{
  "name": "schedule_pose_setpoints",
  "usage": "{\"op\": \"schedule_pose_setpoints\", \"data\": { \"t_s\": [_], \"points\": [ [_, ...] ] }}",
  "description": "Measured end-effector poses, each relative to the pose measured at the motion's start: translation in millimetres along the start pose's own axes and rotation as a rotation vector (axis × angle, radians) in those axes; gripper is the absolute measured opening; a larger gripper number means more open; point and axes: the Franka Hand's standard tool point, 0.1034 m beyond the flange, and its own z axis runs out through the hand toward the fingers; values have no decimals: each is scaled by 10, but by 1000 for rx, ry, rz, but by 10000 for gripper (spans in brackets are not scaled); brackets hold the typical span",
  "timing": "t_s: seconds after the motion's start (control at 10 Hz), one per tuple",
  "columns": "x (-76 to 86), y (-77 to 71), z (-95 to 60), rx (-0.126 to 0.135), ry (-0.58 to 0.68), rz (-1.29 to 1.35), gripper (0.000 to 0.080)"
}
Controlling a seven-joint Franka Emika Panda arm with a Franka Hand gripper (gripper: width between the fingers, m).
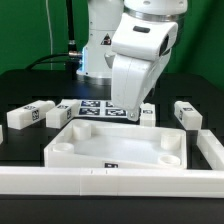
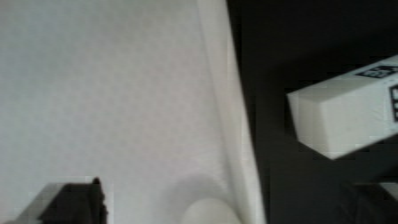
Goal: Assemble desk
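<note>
The white tabletop (image 1: 115, 147) lies rim up in the middle of the table. Several white tagged legs lie apart from it: one at the far left (image 1: 22, 118), one beside it (image 1: 60, 113), one by the gripper (image 1: 147, 113) and one at the right (image 1: 187, 114). My gripper (image 1: 130, 115) hangs low over the tabletop's far edge. In the wrist view the tabletop (image 2: 107, 90) fills most of the frame, with its rim (image 2: 231, 100) running between my dark fingertips (image 2: 71, 200). The gripper (image 2: 226, 205) is open and holds nothing. One leg (image 2: 347, 110) lies just outside the rim.
The marker board (image 1: 98, 107) lies behind the tabletop, by the arm's base. A long white border rail (image 1: 100, 182) runs along the front and turns up the exterior view's right (image 1: 212, 150). The table surface is black.
</note>
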Motion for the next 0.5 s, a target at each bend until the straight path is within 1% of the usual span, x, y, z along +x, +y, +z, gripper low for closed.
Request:
{"op": "schedule_pose_setpoints", "data": {
  "t_s": [0.1,0.2,0.3,0.4,0.5],
  "points": [
    [-98,-11,30,-55,28,-60,650],
    [-198,-10,67,-67,43,-114,650],
    [-263,19,94,-88,50,-142,650],
    [-265,0,115,-77,46,-131,650],
    [-266,3,115,-78,47,-131,650]
  ]
}}
